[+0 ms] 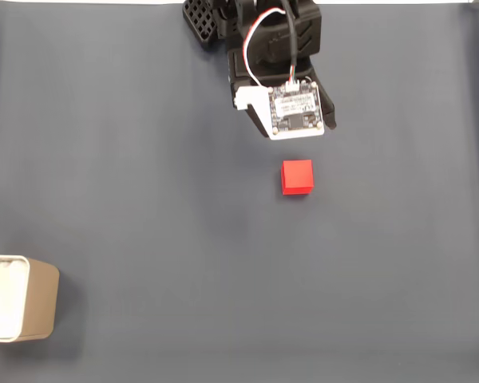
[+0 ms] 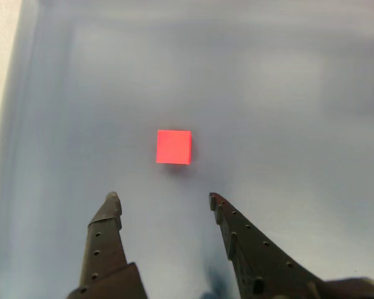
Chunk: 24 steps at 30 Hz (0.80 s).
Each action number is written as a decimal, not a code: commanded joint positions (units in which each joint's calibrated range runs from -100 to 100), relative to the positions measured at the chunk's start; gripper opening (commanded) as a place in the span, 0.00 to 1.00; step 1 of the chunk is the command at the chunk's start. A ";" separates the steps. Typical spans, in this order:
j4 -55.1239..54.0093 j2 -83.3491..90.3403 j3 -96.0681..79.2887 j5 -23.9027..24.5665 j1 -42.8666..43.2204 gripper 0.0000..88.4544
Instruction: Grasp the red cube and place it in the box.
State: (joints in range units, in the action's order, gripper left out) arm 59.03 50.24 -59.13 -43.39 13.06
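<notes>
Red cube (image 1: 297, 176) is sitting alone on the grey cloth (image 1: 144, 159) covering my table, just below the arm (image 1: 259, 32) as the fixed view shows it, and touching nothing. I am watching the arm's white circuit board (image 1: 295, 110) hanging over the cloth just above the cube, with red, white and black wires (image 1: 255, 48) looping up from it. My gripper (image 2: 164, 198) is coming in from the bottom edge of the other view, its two dark fingers (image 2: 106, 237) standing wide apart and holding nothing. There the cube (image 2: 174, 147) is lying ahead of the fingertips, roughly in line with the gap between them and clear of both. That picture is looking soft and hazy, so I am only guessing that the tips are hanging above the cloth rather than resting on it. Over at the lower left corner of the fixed view, the tan box (image 1: 32, 307) is standing well apart from the cube, partly cut off by the edge, its pale inside facing up.
</notes>
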 commanded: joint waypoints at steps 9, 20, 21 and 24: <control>-6.32 -6.04 2.20 0.44 0.44 0.41; -16.16 -10.46 -1.09 0.29 0.58 0.43; -16.82 -10.72 -1.36 0.24 0.58 0.43; -18.54 -11.85 -1.45 0.00 0.37 0.43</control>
State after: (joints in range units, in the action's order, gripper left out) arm 42.72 38.86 -61.66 -43.10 13.06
